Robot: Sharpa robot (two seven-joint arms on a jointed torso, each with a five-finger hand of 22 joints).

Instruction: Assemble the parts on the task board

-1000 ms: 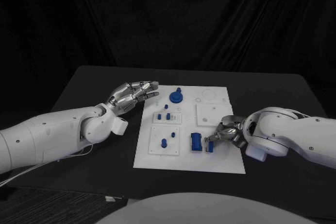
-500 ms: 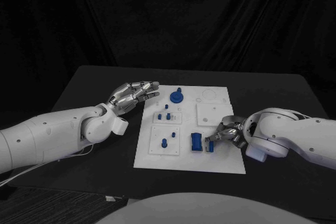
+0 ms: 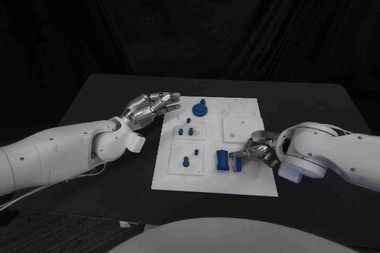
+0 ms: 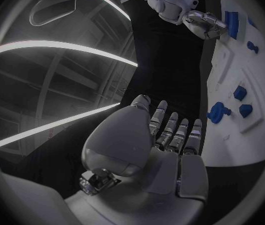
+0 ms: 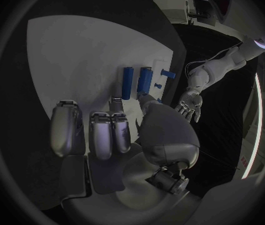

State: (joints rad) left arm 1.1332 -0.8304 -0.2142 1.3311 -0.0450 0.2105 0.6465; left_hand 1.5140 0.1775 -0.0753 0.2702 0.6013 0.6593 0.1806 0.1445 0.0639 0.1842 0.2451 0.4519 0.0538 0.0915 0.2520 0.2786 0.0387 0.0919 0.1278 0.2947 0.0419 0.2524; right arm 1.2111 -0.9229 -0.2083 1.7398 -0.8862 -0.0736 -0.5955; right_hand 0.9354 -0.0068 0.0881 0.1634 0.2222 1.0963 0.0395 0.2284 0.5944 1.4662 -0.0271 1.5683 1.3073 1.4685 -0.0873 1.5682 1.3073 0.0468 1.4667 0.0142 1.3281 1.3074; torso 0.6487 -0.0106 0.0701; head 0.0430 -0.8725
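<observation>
The white task board [image 3: 249, 179] lies mid-table. A wide blue block [image 3: 222, 160] and a thin blue bar [image 3: 238, 165] lie side by side on its near right part. My right hand [image 3: 257, 151] hovers at the board's right edge, fingers curled in, with two fingertips [image 5: 146, 101] reaching to the ends of the block [image 5: 145, 81] and bar [image 5: 127, 82]; nothing is held. A blue round knob [image 3: 200, 108] and small blue pegs [image 3: 185, 131] stand further back. My left hand [image 3: 150, 107] hovers open beside the board's far left edge, its fingers [image 4: 176, 130] straight.
Two more blue pegs [image 3: 189, 157] stand in a raised white plate at the board's near left. A square white plate [image 3: 238, 128] sits on the right half. Bare black table [image 3: 111, 94] lies around the board.
My right hand's fingertips have crept a little left towards the far end of the blue block. The left hand and the parts have not moved.
</observation>
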